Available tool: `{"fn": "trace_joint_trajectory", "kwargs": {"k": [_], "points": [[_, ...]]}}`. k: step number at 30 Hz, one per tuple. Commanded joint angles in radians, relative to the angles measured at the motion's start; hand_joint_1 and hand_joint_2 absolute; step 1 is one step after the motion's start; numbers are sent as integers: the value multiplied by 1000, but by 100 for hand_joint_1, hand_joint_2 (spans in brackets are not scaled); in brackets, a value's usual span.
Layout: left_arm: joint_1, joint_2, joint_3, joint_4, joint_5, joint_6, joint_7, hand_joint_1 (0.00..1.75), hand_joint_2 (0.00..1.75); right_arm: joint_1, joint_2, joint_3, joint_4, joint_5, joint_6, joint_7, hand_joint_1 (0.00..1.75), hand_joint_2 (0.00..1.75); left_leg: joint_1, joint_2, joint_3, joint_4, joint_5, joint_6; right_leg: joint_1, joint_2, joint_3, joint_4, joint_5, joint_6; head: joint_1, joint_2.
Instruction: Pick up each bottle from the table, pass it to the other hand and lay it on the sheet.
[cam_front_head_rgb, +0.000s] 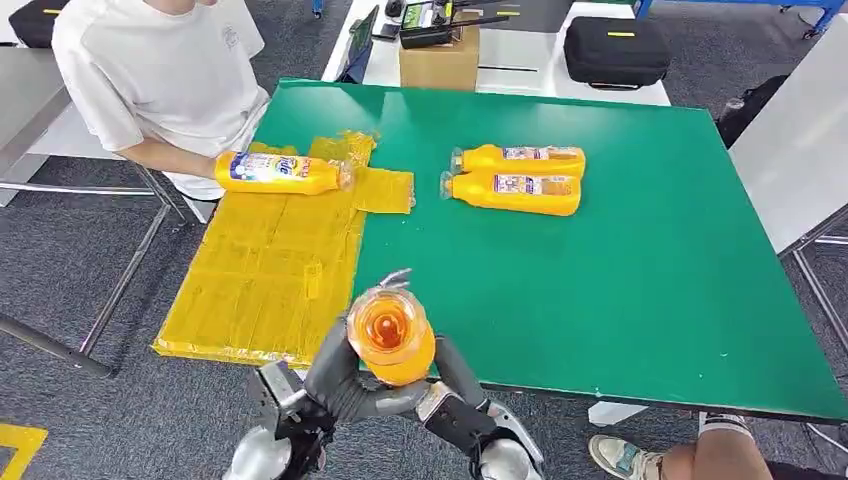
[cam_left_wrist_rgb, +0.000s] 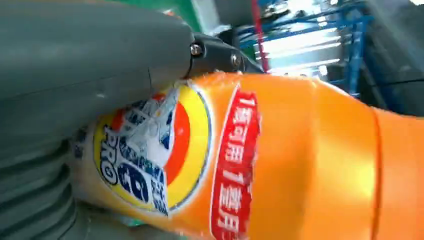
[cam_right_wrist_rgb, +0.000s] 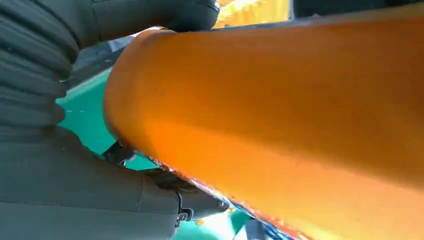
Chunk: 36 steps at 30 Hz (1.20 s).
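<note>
An orange bottle (cam_front_head_rgb: 391, 336) stands upright over the table's near edge, cap towards my head camera, held between my two hands. My left hand (cam_front_head_rgb: 335, 378) wraps its left side, and in the left wrist view the thumb (cam_left_wrist_rgb: 90, 55) lies against the bottle's label (cam_left_wrist_rgb: 150, 150). My right hand (cam_front_head_rgb: 452, 382) holds the right side, and its fingers (cam_right_wrist_rgb: 150, 15) curl over the orange body (cam_right_wrist_rgb: 280, 115). Two more orange bottles (cam_front_head_rgb: 522, 159) (cam_front_head_rgb: 516, 192) lie side by side on the green table (cam_front_head_rgb: 640, 270). Another bottle (cam_front_head_rgb: 280, 173) lies on the yellow sheet (cam_front_head_rgb: 265, 280).
A person in a white shirt (cam_front_head_rgb: 150, 70) sits at the far left, with a forearm (cam_front_head_rgb: 175, 158) beside the bottle on the sheet. A cardboard box (cam_front_head_rgb: 440, 60) and a black case (cam_front_head_rgb: 615, 50) stand behind the table. Someone's shoe (cam_front_head_rgb: 620, 455) is at the lower right.
</note>
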Motion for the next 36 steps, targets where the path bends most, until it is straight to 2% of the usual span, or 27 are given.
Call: {"fn": "trace_joint_trajectory", "kwargs": {"k": [1,8,9,13,18,19,20,21,22,25,27,31,33,34,36], "points": [[-15,45,-60,116,-20,-9,28,31,175,-23,-15,39,-26,12,7,-1,175,175,1,3,7,-1,-3,-2,1,2,6,-1,-2,-3,0,0],[-15,45,-60,116,-20,-9,28,31,175,-23,-15,39,-26,12,7,-1,175,175,0,3,5,-1,-2,-2,0,2,4,-1,-1,-2,-1,0],[-22,39,-48,193,98,-83,102,175,175,-12,-22,18,-35,-5,22,-5,175,175,1,3,6,-1,-2,-2,1,2,4,-1,-1,-3,-1,0],[-29,34,-21,206,304,-200,99,175,175,-15,-21,32,-7,-13,17,-43,175,175,1,4,7,-2,-3,-2,1,3,6,-2,-1,-3,0,0],[-35,30,-18,204,338,-218,110,175,175,-16,-16,29,-2,-17,13,-49,175,175,0,3,3,-1,-1,-1,1,2,2,0,-1,-2,-1,0],[-34,24,-8,201,389,-232,117,175,175,-13,-8,20,-1,-23,4,-52,63,175,1,3,6,-1,-2,-2,1,2,4,0,-1,-2,0,0],[-35,19,-1,195,408,-224,121,175,175,-5,3,6,-2,-20,-28,-48,0,175,1,3,4,0,-2,-1,1,2,3,0,-1,-2,0,0],[-38,14,4,192,430,-218,134,175,175,0,12,2,-5,-9,-57,-52,0,175,1,3,3,-1,-1,-1,1,3,2,0,0,-2,0,0],[-45,9,13,193,451,-208,148,175,175,0,16,3,-4,-3,-73,-53,0,0,1,4,5,0,-2,-2,1,3,4,0,-1,-2,0,0],[-72,10,48,193,484,-163,166,175,175,5,32,-16,-17,-18,-119,-69,0,0,1,3,3,0,-1,-1,1,2,3,-1,-1,-2,0,0],[-101,33,68,189,442,-111,164,175,175,16,43,-31,-45,-2,-208,-104,0,0,1,2,3,0,-1,-1,1,1,2,0,-1,-2,-1,0],[-190,120,96,190,113,84,148,175,175,43,34,-46,-155,81,-446,-132,0,0,1,2,3,0,-1,-2,1,1,2,1,-1,-2,-1,0],[-201,118,120,195,109,60,153,175,175,41,25,-45,-171,78,-445,-118,0,0,1,2,2,0,-1,-2,1,1,2,1,-1,-2,-1,0],[-236,143,109,205,7,100,159,175,175,39,28,-66,-182,102,-526,-136,0,0,2,3,4,0,-2,-2,2,2,4,1,-1,-3,0,0],[-287,193,130,228,-24,86,185,175,175,32,19,-93,-198,119,-590,-140,0,0,0,3,2,-1,0,-1,0,3,1,1,1,-2,0,0]]}}
